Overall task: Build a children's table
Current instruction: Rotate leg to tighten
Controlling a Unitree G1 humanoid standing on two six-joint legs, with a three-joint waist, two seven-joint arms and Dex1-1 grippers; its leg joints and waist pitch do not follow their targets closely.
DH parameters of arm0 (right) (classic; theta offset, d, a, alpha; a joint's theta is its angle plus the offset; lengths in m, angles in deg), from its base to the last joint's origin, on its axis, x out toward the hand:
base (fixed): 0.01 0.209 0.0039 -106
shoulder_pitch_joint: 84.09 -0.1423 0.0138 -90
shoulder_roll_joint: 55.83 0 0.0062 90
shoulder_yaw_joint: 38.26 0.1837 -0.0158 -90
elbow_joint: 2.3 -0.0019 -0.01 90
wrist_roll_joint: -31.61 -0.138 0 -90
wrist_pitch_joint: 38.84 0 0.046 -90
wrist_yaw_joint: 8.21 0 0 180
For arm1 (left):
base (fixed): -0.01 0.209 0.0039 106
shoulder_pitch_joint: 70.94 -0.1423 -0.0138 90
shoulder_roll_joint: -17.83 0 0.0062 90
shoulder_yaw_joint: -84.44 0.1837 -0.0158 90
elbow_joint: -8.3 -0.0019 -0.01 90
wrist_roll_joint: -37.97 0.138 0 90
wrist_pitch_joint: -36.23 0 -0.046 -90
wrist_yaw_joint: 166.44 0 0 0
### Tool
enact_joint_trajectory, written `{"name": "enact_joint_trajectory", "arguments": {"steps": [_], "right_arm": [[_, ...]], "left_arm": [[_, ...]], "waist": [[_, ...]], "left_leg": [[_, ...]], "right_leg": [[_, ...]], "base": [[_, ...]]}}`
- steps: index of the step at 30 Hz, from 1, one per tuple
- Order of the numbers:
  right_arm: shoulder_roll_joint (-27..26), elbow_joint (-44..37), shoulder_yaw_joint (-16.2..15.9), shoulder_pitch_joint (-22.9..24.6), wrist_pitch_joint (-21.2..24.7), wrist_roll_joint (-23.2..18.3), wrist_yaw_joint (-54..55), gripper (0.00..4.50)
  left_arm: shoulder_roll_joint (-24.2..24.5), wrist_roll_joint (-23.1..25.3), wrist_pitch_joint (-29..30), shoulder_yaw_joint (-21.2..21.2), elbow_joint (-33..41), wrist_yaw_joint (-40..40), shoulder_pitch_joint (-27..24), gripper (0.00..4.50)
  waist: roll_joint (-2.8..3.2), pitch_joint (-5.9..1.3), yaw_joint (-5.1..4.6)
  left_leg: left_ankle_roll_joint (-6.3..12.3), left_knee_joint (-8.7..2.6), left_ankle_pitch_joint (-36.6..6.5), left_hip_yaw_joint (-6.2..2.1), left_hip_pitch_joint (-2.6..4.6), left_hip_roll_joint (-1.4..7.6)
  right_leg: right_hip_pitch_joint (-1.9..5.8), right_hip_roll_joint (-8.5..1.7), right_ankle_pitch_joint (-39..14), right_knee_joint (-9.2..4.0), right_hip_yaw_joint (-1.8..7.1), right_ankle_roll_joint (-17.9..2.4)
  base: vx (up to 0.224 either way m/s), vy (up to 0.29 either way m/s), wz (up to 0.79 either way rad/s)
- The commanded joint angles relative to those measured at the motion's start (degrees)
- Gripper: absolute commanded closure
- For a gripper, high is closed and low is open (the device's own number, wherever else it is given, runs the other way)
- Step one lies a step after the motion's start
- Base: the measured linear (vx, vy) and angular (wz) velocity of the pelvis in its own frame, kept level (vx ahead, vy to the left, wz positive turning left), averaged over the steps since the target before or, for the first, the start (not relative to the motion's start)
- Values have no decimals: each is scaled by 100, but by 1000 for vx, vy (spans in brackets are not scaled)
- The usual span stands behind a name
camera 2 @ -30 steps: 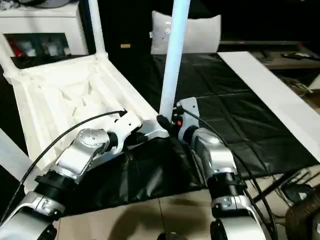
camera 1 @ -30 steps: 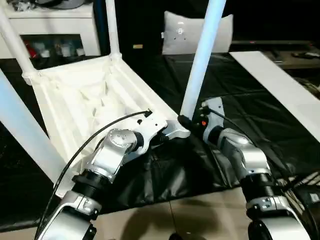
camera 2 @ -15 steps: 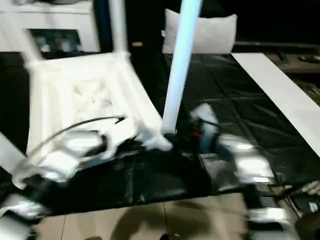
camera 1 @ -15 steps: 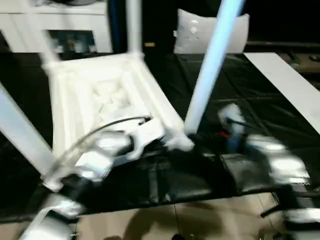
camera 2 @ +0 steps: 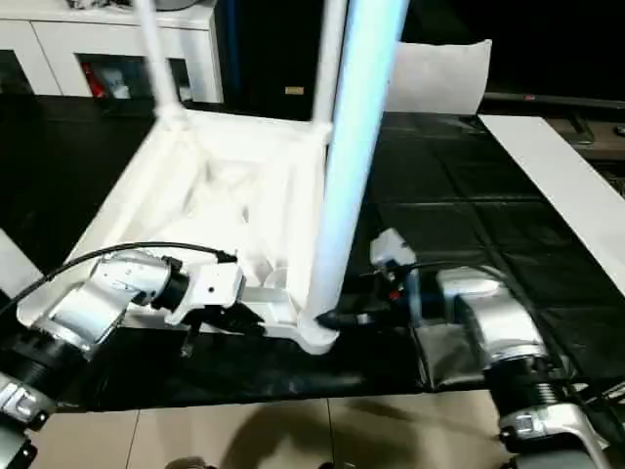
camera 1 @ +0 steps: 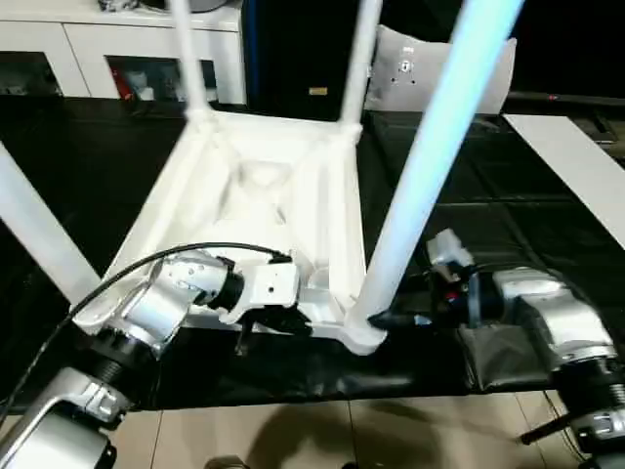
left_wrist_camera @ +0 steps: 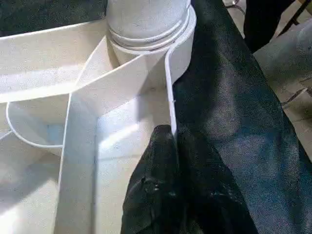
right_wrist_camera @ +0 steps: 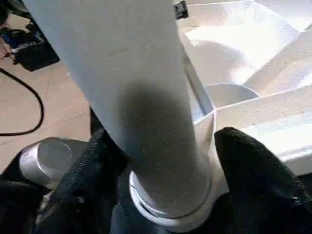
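The table (camera 1: 264, 205) looks like smooth white plastic with a faint sheen, its legs (camera 1: 430, 166) the same. Under it lies a black sheet (camera 1: 508, 215), glossy and creased. The forearms (camera 1: 156, 303) are brushed silver metal. The fingers (left_wrist_camera: 156, 195) look matt black and slightly grainy.

**Black-sheeted worktop, table upside down on it**

Covered in a black crinkled sheet (camera 1: 547, 244) right to the near edge of the worktop (camera 2: 293, 376). Carrying the children's table (camera 1: 264, 195) top-down, legs up, one corner socket at the near edge. Along the right edge, a long white board (camera 1: 571, 161). Beyond the near edge, beige floor (camera 1: 391, 435).
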Motion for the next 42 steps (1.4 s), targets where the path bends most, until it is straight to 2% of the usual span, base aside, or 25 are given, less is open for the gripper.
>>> {"name": "enact_joint_trajectory", "arguments": {"steps": [1, 7, 10, 12, 14, 17, 19, 20, 21, 22, 23, 24, 25, 27, 28, 29, 30, 32, 34, 37, 40, 42], "right_arm": [[-24, -49, -12, -82, 74, -90, -79, 167], [-42, -33, -71, -89, 116, -128, -150, 223], [-44, -127, -74, -40, 181, -173, -133, 234], [-78, -282, -32, 20, 346, -231, -10, 236], [-282, -561, 73, 89, 780, -317, 491, 238], [-504, -667, 102, 93, 993, -278, 955, 238], [-712, -703, 110, 84, 1104, -186, 1369, 238], [-896, -662, 129, 39, 1196, -90, 1739, 239], [-995, -618, 152, 5, 1237, -48, 1928, 239], [-1481, -366, 294, -182, 1414, 132, 2856, 239], [-1481, -366, 294, -182, 1414, 132, 2856, 240], [-1815, -121, 441, -350, 1473, 247, 3558, 240], [-1938, 0, 506, -426, 1464, 295, 3840, 240], [-2318, 547, 779, -737, 1335, 360, 4741, 240], [-2340, 583, 796, -757, 1323, 359, 4788, 240], [-2384, 681, 806, -817, 1193, 375, 4861, 207], [-2410, 673, 781, -849, 877, 455, 4825, 187], [-2402, 603, 817, -832, 817, 391, 4716, 174], [-2330, 415, 858, -738, 758, 448, 4482, 155], [-2064, 308, 782, -578, 627, 477, 4111, 128], [-1661, 192, 742, -408, 494, 357, 3585, 92], [-1393, 62, 693, -291, 415, 262, 3190, 73]], "left_arm": [[-125, 41, -175, 250, 90, -279, 87, 450], [-117, 0, -214, 245, 25, -305, 111, 450], [-133, -52, -149, 192, 43, -226, 72, 450], [-226, -146, 105, 96, 146, -79, 2, 450], [-522, -225, 822, -77, 413, 441, -136, 450], [-804, -215, 1194, -217, 481, 965, -169, 450], [-1029, -240, 1461, -332, 517, 1330, -172, 450], [-1182, -208, 1632, -399, 523, 1600, -147, 450], [-1250, -187, 1699, -430, 513, 1725, -127, 450], [-1549, -84, 1964, -553, 443, 2262, -22, 450], [-1549, -84, 1964, -553, 443, 2262, -22, 450], [-1717, -6, 2102, -612, 369, 2572, 62, 450], [-1777, 26, 2139, -636, 324, 2693, 100, 450], [-1946, 230, 2233, -667, 162, 3098, 237, 450], [-1956, 244, 2236, -668, 151, 3124, 246, 450], [-1982, 306, 2263, -655, 119, 3232, 278, 450], [-1990, 368, 2330, -629, 144, 3288, 292, 450], [-1965, 376, 2332, -626, 162, 3265, 277, 450], [-1865, 456, 2301, -611, 195, 3231, 224, 450], [-1703, 463, 2086, -601, 134, 3100, 207, 450], [-1491, 415, 1771, -577, 33, 2814, 160, 450], [-1352, 389, 1606, -549, -26, 2626, 122, 450]], "waist": [[13, -412, -36], [10, -418, -26], [6, -413, -26], [4, -403, -27], [10, -399, -44], [-8, -351, -65], [-31, -321, -148], [-36, -325, -170], [-49, -327, -234], [-44, -328, -270], [-41, -332, -387], [-16, -362, -469], [38, -361, -577], [63, -389, -706], [71, -392, -739], [63, -408, -740], [58, -397, -735], [45, -396, -722], [36, -416, -679], [36, -438, -576], [29, -449, -482], [23, -448, -450]], "left_leg": [[359, -387, -575, 15, 4, 221], [341, -381, -505, 19, -3, 209], [337, -381, -520, 21, -8, 204], [316, -381, -545, 26, -8, 199], [258, -392, -566, 15, -5, 218], [201, -384, -889, 27, 22, 150], [124, -362, -1114, 19, 32, 103], [117, -353, -1146, 11, 24, 79], [92, -344, -1170, -1, -5, 60], [89, -332, -1195, -5, -6, 48], [15, -323, -1219, -29, -43, 43], [20, -308, -1311, -77, -91, 37], [52, -324, -1351, -100, -82, 71], [59, -336, -1499, -169, -133, 110], [97, -338, -1498, -154, -87, 107], [114, -327, -1443, -146, -72, 94], [180, -341, -1351, -126, -61, 105], [279, -351, -1247, -102, -54, 114], [397, -366, -911, -92, -78, 139], [525, -356, -641, -61, -59, 153], [632, -353, -365, -48, -81, 161], [675, -351, -348, -33, -78, 166]], "right_leg": [[374, -405, -1658, -345, 407, -823], [378, -404, -1581, -332, 413, -829], [380, -402, -1611, -335, 413, -814], [381, -400, -1703, -346, 415, -779], [381, -404, -1750, -332, 418, -770], [353, -405, -2556, -477, 378, -500], [336, -388, -3266, -590, 307, -147], [349, -391, -3415, -626, 277, -46], [356, -378, -3558, -656, 239, 114], [353, -373, -3619, -679, 217, 186], [351, -367, -3657, -685, 156, 248], [423, -385, -3692, -715, 98, 382], [402, -387, -3484, -733, 72, 307], [473, -408, -3177, -724, 18, 235], [422, -416, -3010, -730, 32, 111], [423, -412, -2906, -726, 36, 48], [401, -419, -2692, -689, 85, -120], [391, -417, -2489, -650, 145, -301], [410, -412, -2043, -547, 223, -533], [400, -419, -1763, -492, 268, -681], [428, -413, -1416, -433, 287, -760], [423, -408, -1324, -406, 301, -807]], "base": [[0, 0, 0], [0, 0, 0], [0, 0, 0], [0, 0, 0], [0, 0, 0], [0, 0, 0], [0, 0, 0], [0, 0, 0], [0, 0, 0], [0, 0, 0], [0, 0, 0], [0, 0, 0], [0, 0, 0], [0, 0, 0], [0, 0, 0], [0, 0, 0], [0, 0, 0], [0, 0, 0], [0, 0, 0], [0, 0, 0], [0, 0, 0], [0, 0, 0]]}}
